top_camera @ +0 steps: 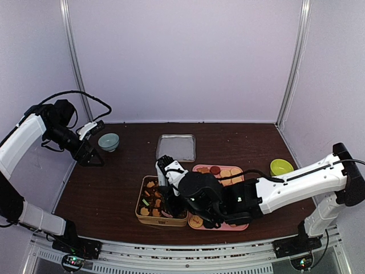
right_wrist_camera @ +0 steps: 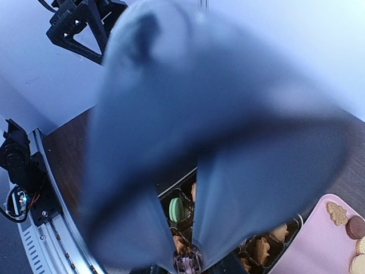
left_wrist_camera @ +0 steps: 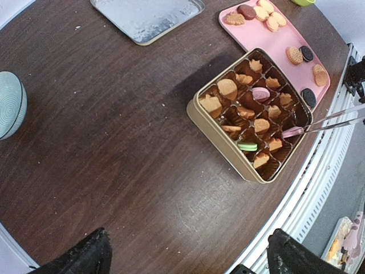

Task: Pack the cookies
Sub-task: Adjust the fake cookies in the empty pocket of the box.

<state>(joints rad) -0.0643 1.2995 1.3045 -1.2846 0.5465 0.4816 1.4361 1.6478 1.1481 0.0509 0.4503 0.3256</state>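
Observation:
Several cookies sit in the cups of a gold box (left_wrist_camera: 214, 128) (top_camera: 140, 217), among them a green one (left_wrist_camera: 247, 146) (right_wrist_camera: 176, 209) and a pink one (left_wrist_camera: 260, 93). More cookies (left_wrist_camera: 268, 17) lie on the pink tray (left_wrist_camera: 285, 37) (top_camera: 239, 226) beside it. My right gripper (top_camera: 163, 186) is shut on metal tongs (left_wrist_camera: 333, 120), whose tips hold a pink cookie at the box's near cups; my own arm mostly hides the gripper. The tongs fill the right wrist view as a blur. My left gripper (top_camera: 91, 151) (left_wrist_camera: 188, 257) hangs open and empty, high at the far left.
A metal lid (top_camera: 176, 147) (left_wrist_camera: 147, 17) lies behind the box. A teal bowl (top_camera: 108, 141) (left_wrist_camera: 8, 105) stands at the far left and a green bowl (top_camera: 281, 166) at the right. The rail (left_wrist_camera: 319, 188) runs along the table's near edge.

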